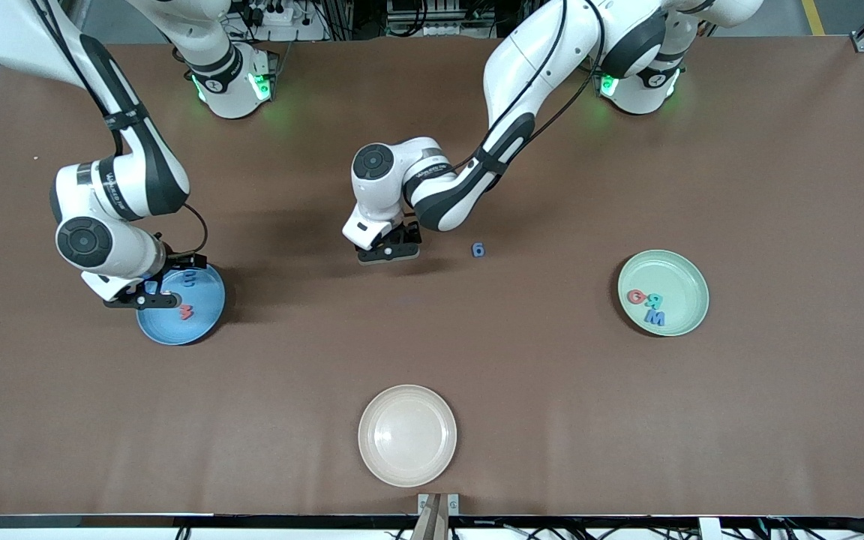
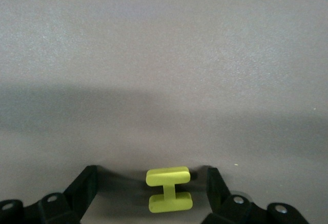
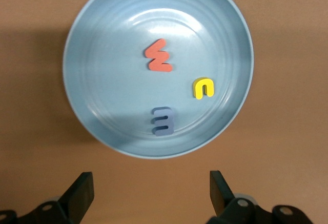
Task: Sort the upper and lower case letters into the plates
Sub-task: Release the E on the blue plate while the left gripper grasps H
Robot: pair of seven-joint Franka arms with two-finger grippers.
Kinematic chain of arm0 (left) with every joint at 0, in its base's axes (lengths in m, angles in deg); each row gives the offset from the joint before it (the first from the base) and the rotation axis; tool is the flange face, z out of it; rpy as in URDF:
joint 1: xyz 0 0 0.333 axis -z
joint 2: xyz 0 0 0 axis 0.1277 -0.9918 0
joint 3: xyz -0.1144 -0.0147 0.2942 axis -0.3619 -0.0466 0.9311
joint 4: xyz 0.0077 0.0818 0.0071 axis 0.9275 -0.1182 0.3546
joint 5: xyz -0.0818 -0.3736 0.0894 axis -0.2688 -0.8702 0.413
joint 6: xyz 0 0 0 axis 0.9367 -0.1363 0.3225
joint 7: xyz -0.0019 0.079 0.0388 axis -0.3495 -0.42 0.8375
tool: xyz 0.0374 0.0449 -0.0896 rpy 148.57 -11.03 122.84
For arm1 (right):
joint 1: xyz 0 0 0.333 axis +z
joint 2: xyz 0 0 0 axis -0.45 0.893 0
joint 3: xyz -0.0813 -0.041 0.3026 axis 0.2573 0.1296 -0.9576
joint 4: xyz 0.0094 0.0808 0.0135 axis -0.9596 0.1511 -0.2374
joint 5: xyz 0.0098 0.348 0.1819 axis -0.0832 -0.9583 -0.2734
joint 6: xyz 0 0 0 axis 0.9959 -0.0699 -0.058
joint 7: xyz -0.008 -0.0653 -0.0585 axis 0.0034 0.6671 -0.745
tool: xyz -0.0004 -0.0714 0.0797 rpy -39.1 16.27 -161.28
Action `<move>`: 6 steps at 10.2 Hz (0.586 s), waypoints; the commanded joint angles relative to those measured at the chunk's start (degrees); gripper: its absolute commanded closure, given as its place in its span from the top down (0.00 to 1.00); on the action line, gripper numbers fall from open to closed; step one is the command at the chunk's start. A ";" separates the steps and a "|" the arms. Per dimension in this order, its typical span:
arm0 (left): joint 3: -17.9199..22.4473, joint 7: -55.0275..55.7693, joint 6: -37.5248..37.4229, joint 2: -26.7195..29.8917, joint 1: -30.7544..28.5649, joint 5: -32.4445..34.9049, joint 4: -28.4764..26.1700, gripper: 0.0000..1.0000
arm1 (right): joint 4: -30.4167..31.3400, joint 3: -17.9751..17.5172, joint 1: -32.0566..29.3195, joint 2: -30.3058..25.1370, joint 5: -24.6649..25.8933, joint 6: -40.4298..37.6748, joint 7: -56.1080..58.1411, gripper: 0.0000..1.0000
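A: What was hard to make out?

B: From the front, the right arm's wrist covered part of the blue plate, so only a red letter and a dark blue one showed there. The yellow I-shaped letter was hidden under the left pincer in that view.

A: And from the wrists?

B: The right wrist view showed the blue plate whole, holding a red letter, a small yellow one and a dark blue one. The right pincer hung over the plate's rim with its fingers spread wide, gripping nothing.

A: The left one?

B: It was low over the bare bench near the middle, fingers apart on either side of the yellow I, not touching it. The I's long axis ran across the line between the fingers.

A: What else lay about?

B: A blue letter lay alone beside the left pincer, toward the left arm's end. The mint plate at that end held a red, a teal and a blue letter. A cream plate sat nearest the front camera
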 commanded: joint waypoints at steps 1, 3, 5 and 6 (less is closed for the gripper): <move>1.02 0.95 0.26 -1.25 1.08 -1.36 1.90 0.43 | -0.49 -1.49 -1.12 -1.40 -1.79 -1.54 0.06 1.00; 1.11 1.31 0.26 -1.33 1.08 -1.45 1.82 0.10 | -0.49 -1.49 -1.39 -1.76 -2.51 -1.63 0.42 1.00; 1.81 1.13 0.26 -0.81 0.91 -1.45 1.47 0.00 | -0.49 -1.49 -1.47 -2.81 -2.77 -2.06 0.50 1.00; 1.81 1.13 -0.17 -0.02 0.65 -1.45 1.38 0.00 | -0.49 -1.57 -1.39 -2.81 -3.04 -2.42 0.50 1.00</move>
